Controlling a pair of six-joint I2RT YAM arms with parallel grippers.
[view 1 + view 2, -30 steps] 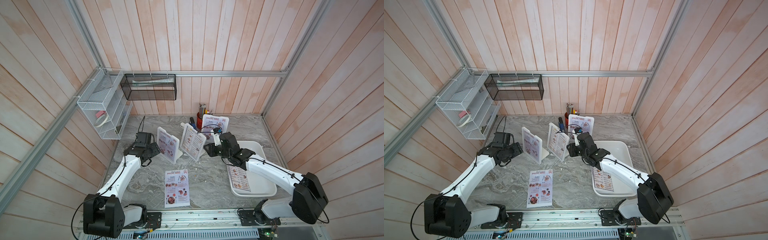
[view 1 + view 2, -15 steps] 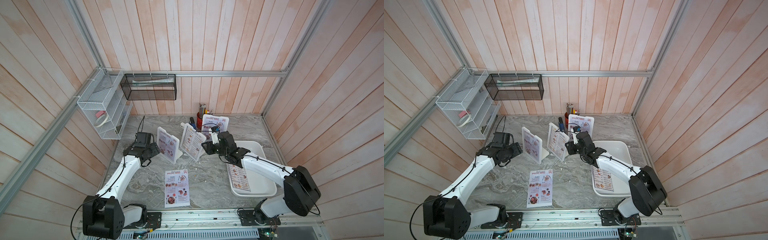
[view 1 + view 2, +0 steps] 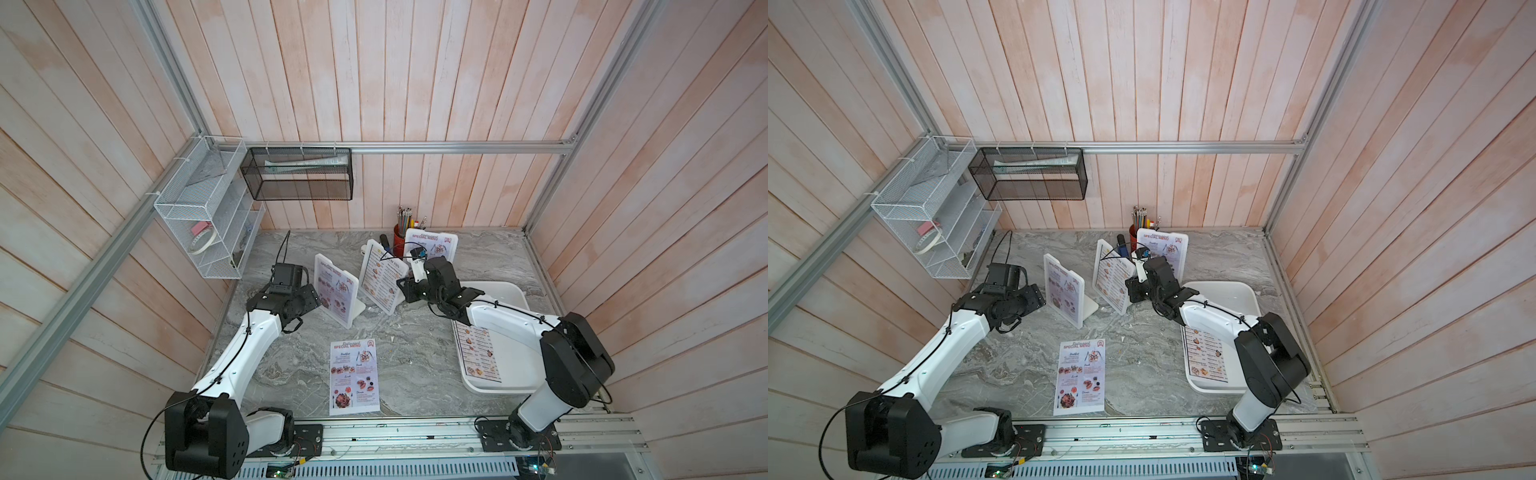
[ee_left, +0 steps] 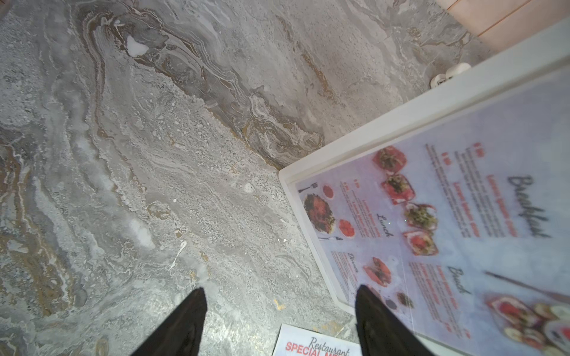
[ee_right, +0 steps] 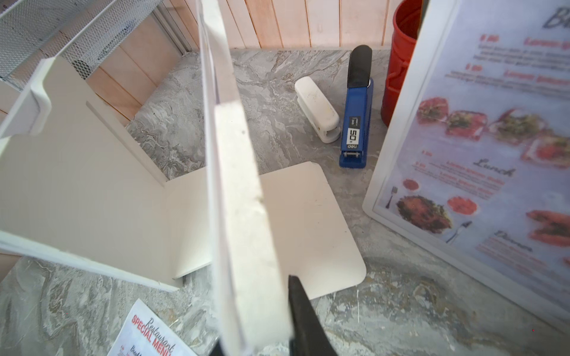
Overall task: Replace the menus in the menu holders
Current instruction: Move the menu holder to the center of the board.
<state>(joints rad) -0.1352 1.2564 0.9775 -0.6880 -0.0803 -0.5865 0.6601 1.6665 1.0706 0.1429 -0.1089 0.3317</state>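
1. since a second ago my right gripper (image 3: pixel 404 286) has pushed in toward the middle holder (image 3: pixel 382 279) and its jaws have narrowed; my left gripper (image 4: pixel 280 288) has stayed put.
2. done so far, as i read it: the middle holder shows a dim sum inn menu (image 3: pixel 1112 279), and one loose special menu (image 3: pixel 354 376) lies flat near the front edge of the worktop (image 3: pixel 415 332). that makes one swap of three.
3. left to do: the left holder (image 3: pixel 336 293) and the back holder (image 3: pixel 434 248), which stands near the back edge, both show red special menus. spare dim sum sheets (image 3: pixel 478 353) wait in the white tray (image 3: pixel 511 299) along the right edge.
4. my right gripper is closed on the middle holder's side edge. the right wrist view shows the panel filling the gap, with one fingertip (image 5: pixel 300 308) against it and the other almost hidden. whether i pinch only the frame or the sheet too, i cannot tell.
5. my left gripper is spread open and holds nothing. it hovers just beside the left holder's lower corner, over bare worktop.
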